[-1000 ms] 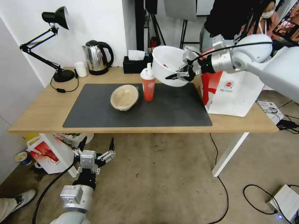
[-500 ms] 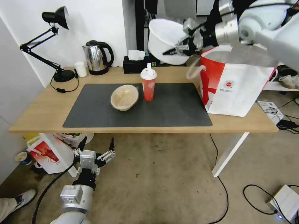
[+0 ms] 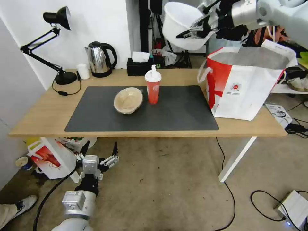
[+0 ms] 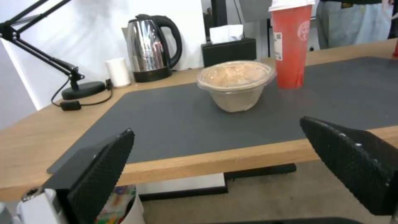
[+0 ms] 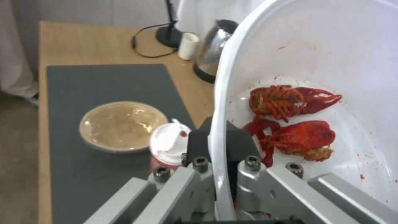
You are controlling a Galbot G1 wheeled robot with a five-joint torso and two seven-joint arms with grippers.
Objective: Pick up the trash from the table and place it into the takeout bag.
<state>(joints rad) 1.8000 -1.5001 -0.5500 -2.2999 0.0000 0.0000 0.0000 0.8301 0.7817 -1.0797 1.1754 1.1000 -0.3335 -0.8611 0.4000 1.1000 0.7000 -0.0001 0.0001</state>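
We are holding the white bowl [image 3: 181, 24] high in the air, tilted, just beside the open top of the takeout bag [image 3: 243, 93] and above the far edge of the counter [image 3: 41, 118]. Our right gripper [image 3: 192, 32] is pinching the bowl's rim, one finger inside and one outside, and red crayfish scraps [image 5: 294, 121] are lying in the bowl's bottom. The bag is standing upright at the counter's right end. The red cup [image 3: 152, 85] and the beige bowl [image 3: 128, 100] are sitting just beside each other on the grey mat [image 3: 179, 112]. Our left gripper [image 3: 96, 158] is held in front of the counter, a little above its top, fingers spread apart and holding nothing.
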